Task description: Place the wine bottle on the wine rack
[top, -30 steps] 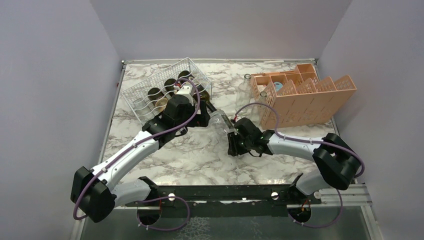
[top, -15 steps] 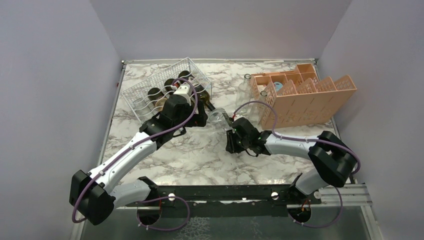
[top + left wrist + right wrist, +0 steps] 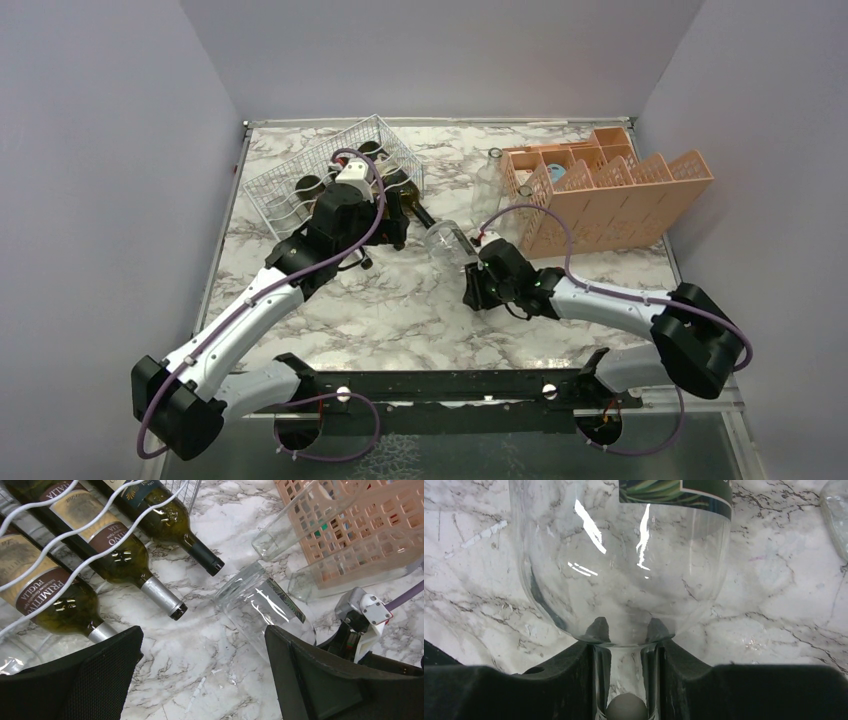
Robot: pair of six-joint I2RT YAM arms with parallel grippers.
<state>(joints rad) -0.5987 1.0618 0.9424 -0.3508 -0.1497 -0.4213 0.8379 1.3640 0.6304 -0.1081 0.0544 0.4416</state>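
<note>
From above, my right claw (image 3: 470, 272) is clenched on the neck of the clear glass wine bottle with a dark green label (image 3: 447, 243). The bottle lies low over the white-and-grey marble-patterned table (image 3: 400, 310), between the white thin-wire rack with wavy cradle rows (image 3: 290, 195) and the orange plastic crate with dividers (image 3: 610, 195), and outside both. Its base points toward the rack's near corner. My left claw (image 3: 390, 230) hangs at that corner, just beside the bottle's base. In my left wrist view, that claw is released, its 2 black fingers (image 3: 85, 680) spread wide with nothing between them but marble. 3 dark green glass bottles (image 3: 115, 555) lie in the rack at the upper left, their necks poking out over the table. The clear bottle is at the centre right, apart from them and slanted; I cannot tell whether it touches the table. 2 more clear glass bottles (image 3: 295, 520) stand against the crate. In my right wrist view, the bottle's shoulder fills the frame, and its thin neck runs down between my 2 black fingers (image 3: 574, 680), which press it on both sides.
</note>
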